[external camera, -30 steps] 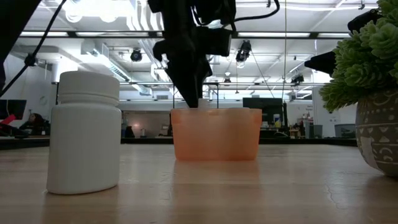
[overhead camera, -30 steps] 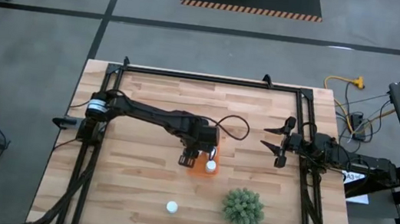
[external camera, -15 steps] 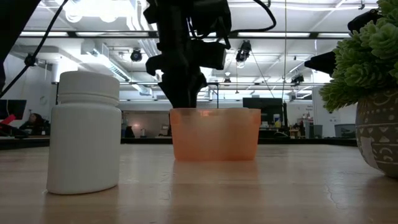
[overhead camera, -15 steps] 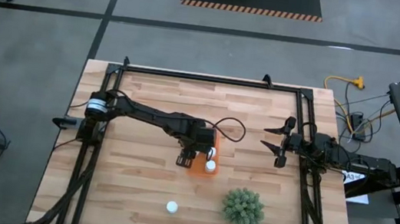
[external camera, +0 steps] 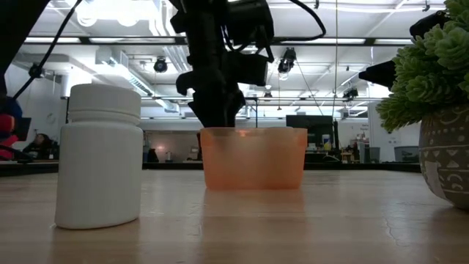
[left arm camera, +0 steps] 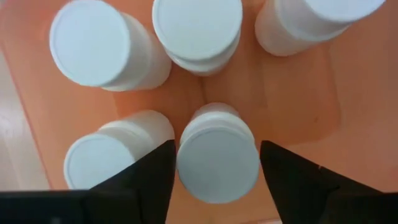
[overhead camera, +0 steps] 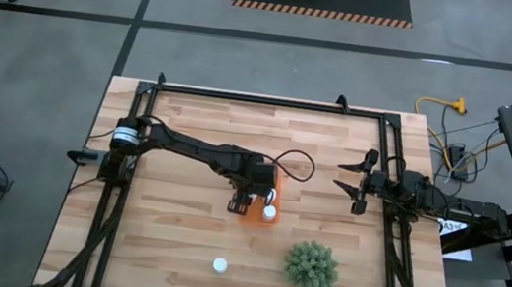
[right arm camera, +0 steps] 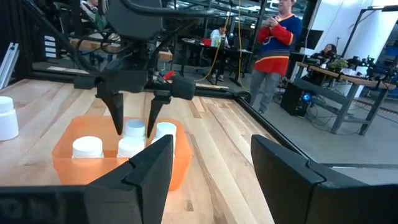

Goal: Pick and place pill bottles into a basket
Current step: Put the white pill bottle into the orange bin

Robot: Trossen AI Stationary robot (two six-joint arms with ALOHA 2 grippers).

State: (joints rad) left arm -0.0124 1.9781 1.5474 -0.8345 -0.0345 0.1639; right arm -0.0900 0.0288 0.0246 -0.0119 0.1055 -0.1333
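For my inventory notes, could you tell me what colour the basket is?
Bright orange; the basket shows best in the low view.

Left gripper [left arm camera: 214, 163] fingers [left arm camera: 152, 171] spread off pill bottle [left arm camera: 217, 165] in basket [left arm camera: 298, 99].

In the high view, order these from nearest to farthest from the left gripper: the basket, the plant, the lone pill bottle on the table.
1. Basket: directly under the left gripper.
2. Lone pill bottle: near the table's front edge.
3. Plant: front right, slightly farther.
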